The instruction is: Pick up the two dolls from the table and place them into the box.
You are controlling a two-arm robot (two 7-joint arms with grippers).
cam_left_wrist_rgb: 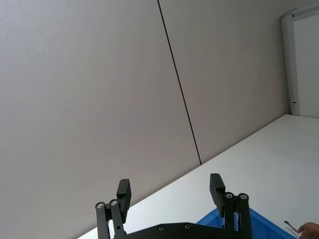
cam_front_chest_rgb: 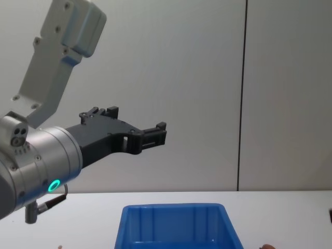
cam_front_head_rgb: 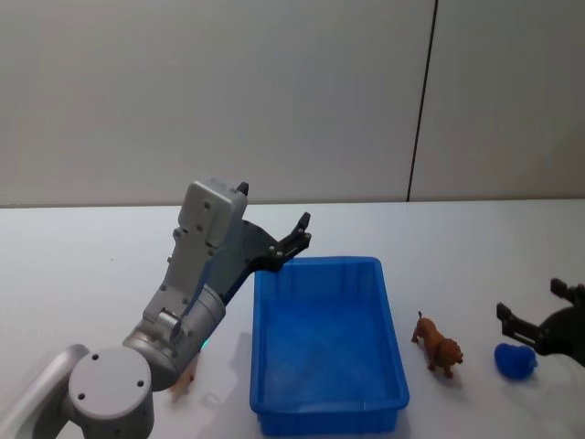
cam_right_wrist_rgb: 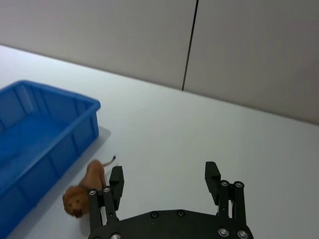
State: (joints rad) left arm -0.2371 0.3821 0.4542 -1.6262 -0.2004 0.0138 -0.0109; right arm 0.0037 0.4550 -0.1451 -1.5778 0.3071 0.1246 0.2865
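Jaws of the right gripper (cam_right_wrist_rgb: pixel 164 170) stand wide apart with nothing between them, low over the table (cam_front_head_rgb: pixel 91 247) at the box's 3 o'clock; a small blue lump (cam_front_head_rgb: pixel 516 360) lies just beside that gripper on its near side, and I judge it no part of the job; the brown doll (cam_front_head_rgb: pixel 439 346) stands upright at the gripper's 9 o'clock, near the box (cam_front_head_rgb: pixel 324 421) but not touching its wall. To take it well, I would shift toward 9 o'clock until the body sits midway between the fingers; close across the flanks, not nose to tail; lift clear of the rim before crossing. A pale pinkish scrap (cam_front_head_rgb: pixel 189 382) at the box's 8 o'clock may be the other doll; too hidden to tell. Farthest, the left gripper (cam_left_wrist_rgb: pixel 169 180) hangs high at the box's 11 o'clock, jaws apart and empty.
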